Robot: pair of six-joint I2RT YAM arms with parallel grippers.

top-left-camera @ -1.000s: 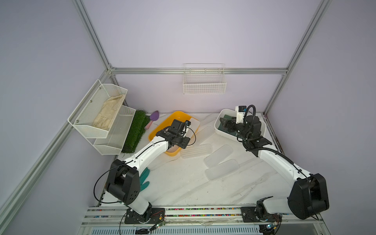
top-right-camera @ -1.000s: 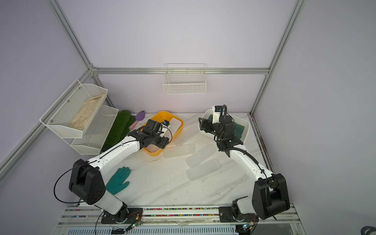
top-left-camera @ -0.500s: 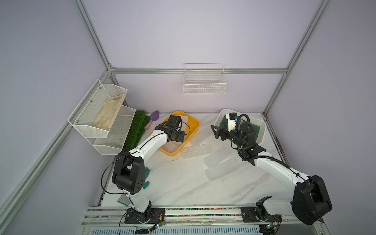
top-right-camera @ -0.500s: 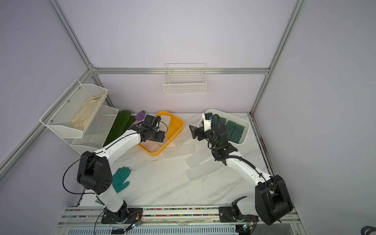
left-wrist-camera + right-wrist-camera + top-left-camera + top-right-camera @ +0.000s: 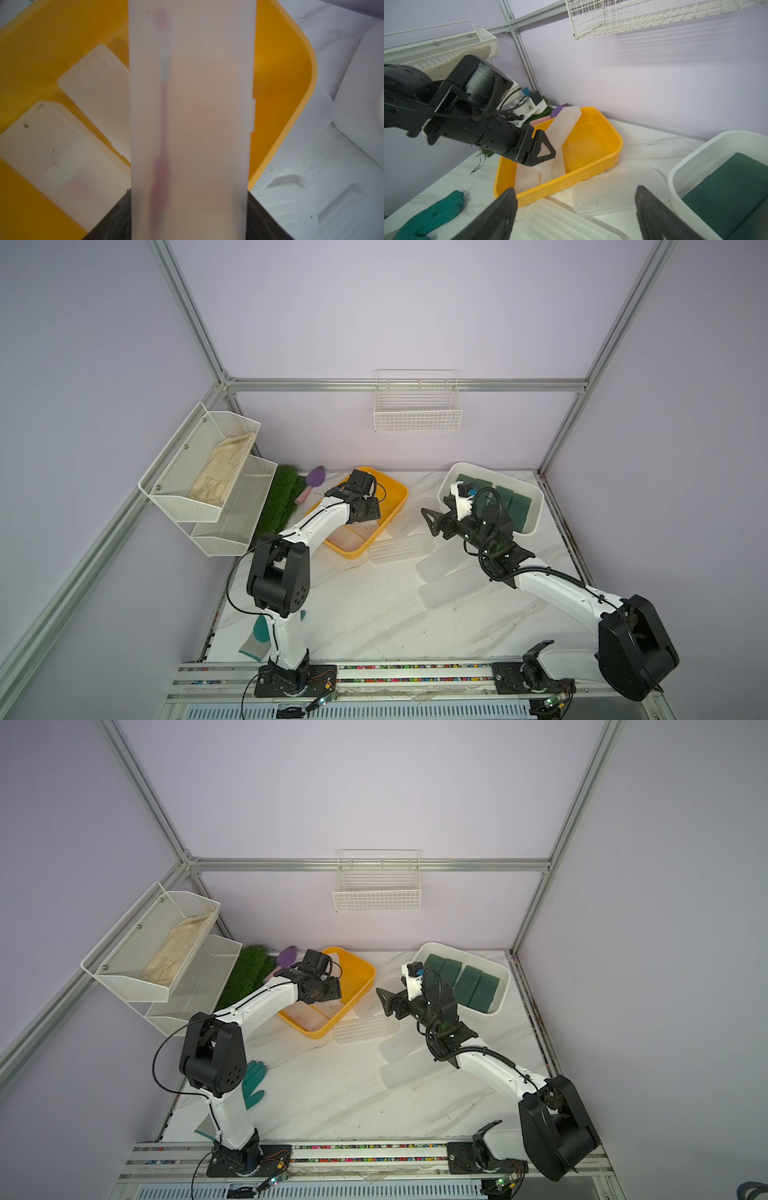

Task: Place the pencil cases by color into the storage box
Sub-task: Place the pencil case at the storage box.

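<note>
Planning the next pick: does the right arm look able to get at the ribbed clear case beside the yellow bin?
Probably yes: the right hand is open and empty, and the ribbed case lies uncovered nearby.

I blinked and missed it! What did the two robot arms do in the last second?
The right gripper backed out of the white bin toward the table's middle, open and empty. The left gripper stayed shut on a frosted pencil case tilted into the yellow bin, while that arm's elbow rose. The green pencil cases, loose frosted cases and teal glove stayed put.
</note>
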